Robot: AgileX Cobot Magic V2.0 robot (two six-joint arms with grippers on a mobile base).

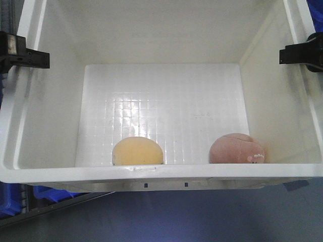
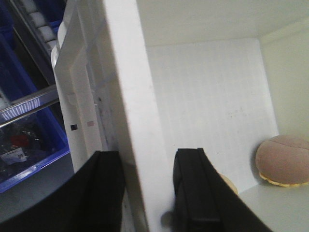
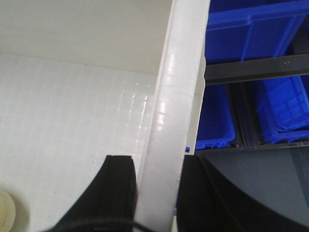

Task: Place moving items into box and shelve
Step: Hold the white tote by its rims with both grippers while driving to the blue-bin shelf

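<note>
The white box [image 1: 161,174] fills the front view, its grid floor bare in the middle. Against its near wall lie the moving items: a pale yellow ball [image 1: 137,151] and a dusty pink ball [image 1: 237,148] with a small white tag. My left gripper [image 1: 30,58] clamps the left rim and my right gripper [image 1: 298,53] clamps the right rim. In the left wrist view the gripper [image 2: 147,159] straddles the wall, with the pink ball [image 2: 285,159] inside. In the right wrist view the gripper [image 3: 157,162] straddles the rim [image 3: 178,72].
Blue plastic bins [image 3: 251,34] sit on grey shelf rails [image 3: 256,67] just right of the box. More blue bins [image 2: 29,145] stand on shelving to its left, and one [image 1: 10,199] shows below its front left corner. A grey floor lies under the front rim.
</note>
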